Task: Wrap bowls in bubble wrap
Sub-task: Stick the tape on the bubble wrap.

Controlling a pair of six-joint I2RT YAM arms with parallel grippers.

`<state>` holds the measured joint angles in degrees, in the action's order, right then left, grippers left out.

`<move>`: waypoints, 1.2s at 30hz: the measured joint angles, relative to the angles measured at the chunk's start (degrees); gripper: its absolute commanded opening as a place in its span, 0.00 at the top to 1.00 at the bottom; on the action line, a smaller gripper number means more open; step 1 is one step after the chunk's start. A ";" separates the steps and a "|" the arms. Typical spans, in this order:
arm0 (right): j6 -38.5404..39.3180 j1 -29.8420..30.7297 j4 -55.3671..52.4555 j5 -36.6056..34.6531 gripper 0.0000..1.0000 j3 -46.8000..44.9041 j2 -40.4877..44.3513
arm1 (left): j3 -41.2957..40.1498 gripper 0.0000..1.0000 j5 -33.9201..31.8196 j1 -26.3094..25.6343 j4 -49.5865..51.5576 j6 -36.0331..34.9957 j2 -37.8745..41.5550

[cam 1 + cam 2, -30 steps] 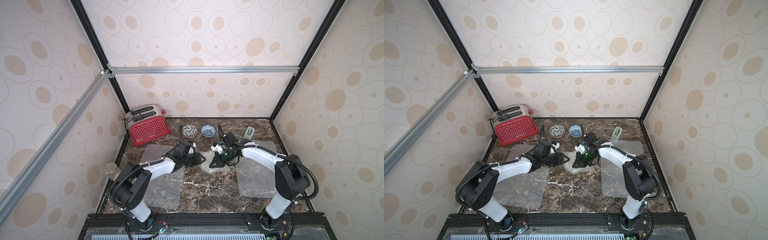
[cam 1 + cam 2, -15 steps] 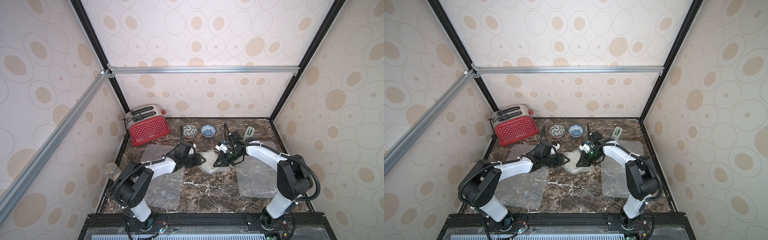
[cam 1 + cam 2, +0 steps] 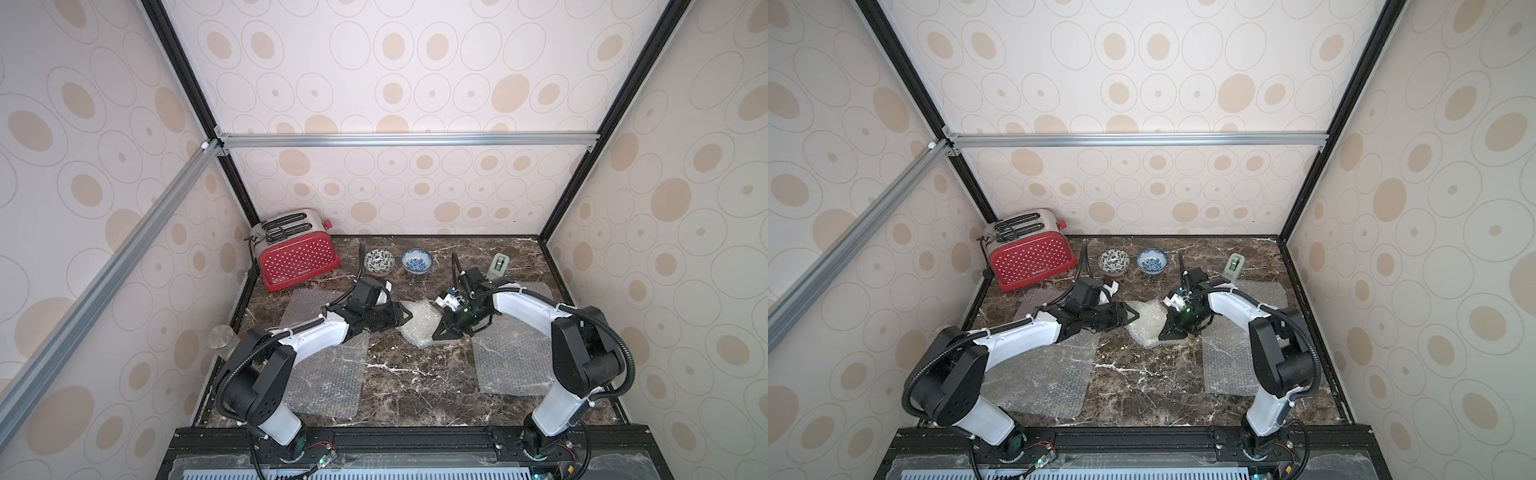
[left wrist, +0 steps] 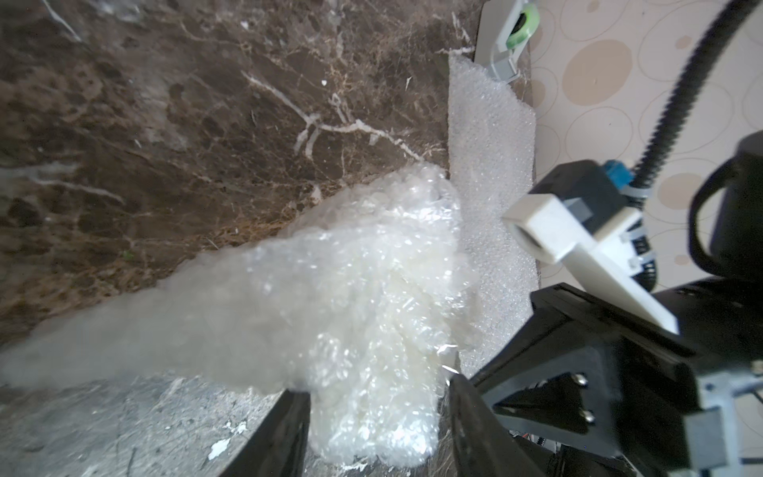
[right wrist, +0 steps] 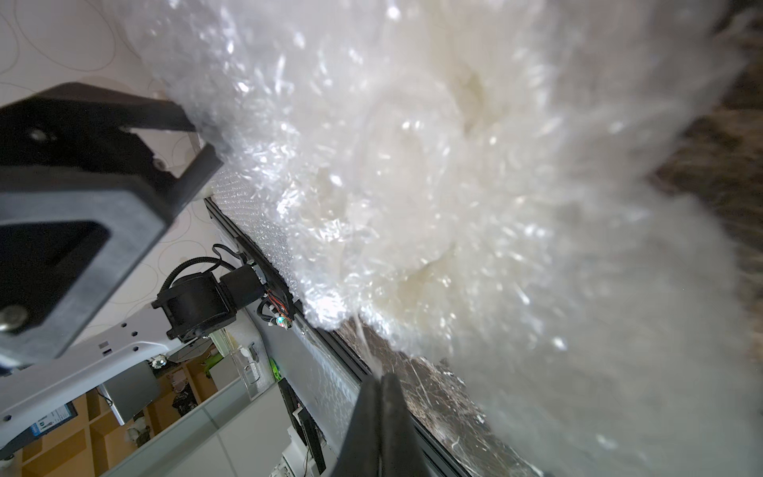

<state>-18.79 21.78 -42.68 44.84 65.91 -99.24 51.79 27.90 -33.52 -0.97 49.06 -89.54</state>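
Bubble-wrap bundle [image 3: 417, 328] in the middle of the tabletop [image 3: 415, 386], with one of my arms at either side.

My right end effector [image 5: 377, 378] is closed, its tips pinching a thin tail of film at the bundle's front right edge. My left end effector [image 4: 375, 386] stands partly apart around the opposite end of the bundle. Wrap fills the gap there, and I cannot tell whether the fingers squeeze it. In both top views the crumpled bundle rests on the marble between two flat pieces of bubble wrap: the left sheet [image 3: 328, 382] under my left arm and the right sheet [image 3: 511, 365] under my right. The black-leaf bowl [image 3: 379, 262] and the blue-patterned bowl [image 3: 417, 262] sit unwrapped side by side at the back, between the red toaster [image 3: 299, 259] and the tape dispenser [image 3: 498, 266].
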 measured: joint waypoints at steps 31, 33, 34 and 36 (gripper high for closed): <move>-0.02 -0.87 1.84 0.22 0.95 -0.68 -1.05 | 17.16 0.62 -4.79 -7.15 10.01 -4.87 -10.75; -0.02 -0.96 1.88 0.20 0.95 -0.72 -1.05 | 18.18 0.65 -4.57 -7.15 10.29 -5.20 -12.48; -0.02 -0.96 1.95 0.22 0.95 -0.74 -1.05 | 18.45 0.66 -4.35 -7.15 10.43 -5.31 -13.05; -0.02 -0.98 1.97 0.22 0.95 -0.74 -1.05 | 18.51 0.67 -3.96 -7.32 10.91 -5.46 -13.33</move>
<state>-18.81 20.80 -40.71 45.06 65.17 -100.29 70.30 23.94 -40.84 9.93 43.59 -102.87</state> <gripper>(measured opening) 0.057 0.338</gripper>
